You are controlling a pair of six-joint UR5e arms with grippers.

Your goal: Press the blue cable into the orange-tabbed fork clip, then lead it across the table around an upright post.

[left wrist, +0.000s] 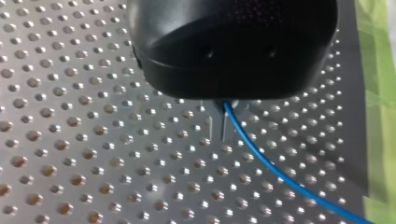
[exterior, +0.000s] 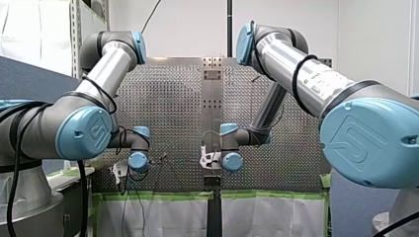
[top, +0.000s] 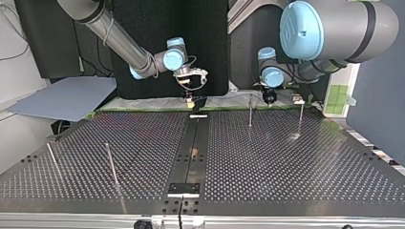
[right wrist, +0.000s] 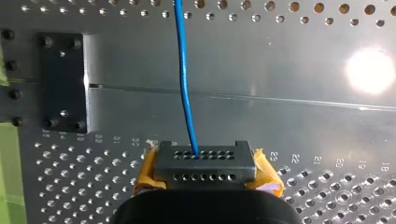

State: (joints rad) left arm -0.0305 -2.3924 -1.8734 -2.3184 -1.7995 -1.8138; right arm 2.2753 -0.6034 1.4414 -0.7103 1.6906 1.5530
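Blue cable (right wrist: pixel 184 84) sits pinched between my left gripper's (right wrist: pixel 205 163) jaws.

Bench surroundings, top and front views.
Perforated table (top: pixel 286 157) fills the lower frame of the top view, with a black centre strip (top: pixel 192 143) running up its middle. A blue-grey sheet (top: pixel 67 98) lies at mid-left and a black panel (top: pixel 210 38) stands at upper centre. In the front view, green tape (exterior: pixel 163 195) edges the table above white sheeting (exterior: pixel 163 217) at the bottom. Metal shelving (exterior: pixel 75 34) is at upper left.
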